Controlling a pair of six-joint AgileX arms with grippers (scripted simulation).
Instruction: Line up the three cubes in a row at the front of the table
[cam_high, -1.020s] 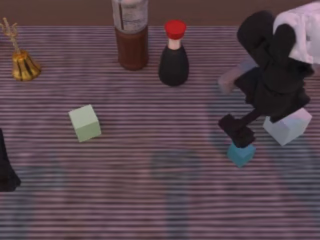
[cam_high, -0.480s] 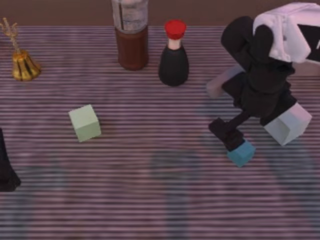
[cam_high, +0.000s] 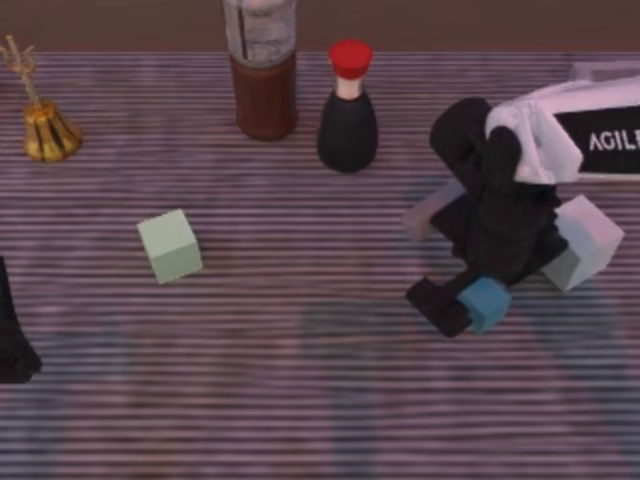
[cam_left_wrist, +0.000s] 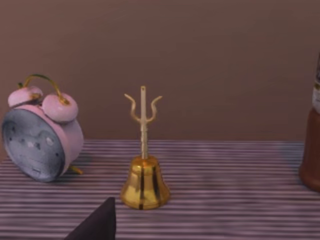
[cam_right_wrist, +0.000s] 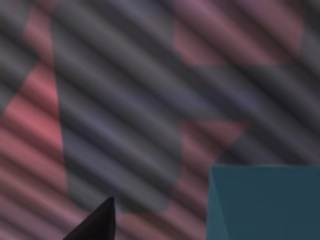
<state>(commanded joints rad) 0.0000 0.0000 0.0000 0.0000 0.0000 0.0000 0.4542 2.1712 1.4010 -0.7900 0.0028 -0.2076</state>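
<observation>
My right tool (cam_high: 462, 305) sits low over the right half of the bench (cam_high: 300, 400), with the small teal-blue cube (cam_high: 487, 303) right against one dark finger; from above I cannot tell whether my fingers are closed on it or merely beside it, and the right wrist view shows only a corner of that cube (cam_right_wrist: 262, 202) and one fingertip (cam_right_wrist: 97, 222), so the grip is unconfirmed. That is my main worry: if only 1 finger touches a face, any move toward the front edge would push and spin the cube instead of carrying it. The larger lilac-white cube (cam_high: 585, 240) lies just beside my arm, partly under it, and a careless swing of the wrist could knock it further from the row. The pale mint-green cube (cam_high: 170, 245) rests well apart on the left half, untouched, so all 3 cubes are unaligned. The soy sauce bottle (cam_high: 348, 110) and the brown bottle (cam_high: 260, 70) stand at the back, near enough that a high retreat could tip them. My left tool (cam_high: 12, 340) is parked at the left edge, near the gold bell (cam_left_wrist: 144, 182) and pink alarm clock (cam_left_wrist: 40, 145).
</observation>
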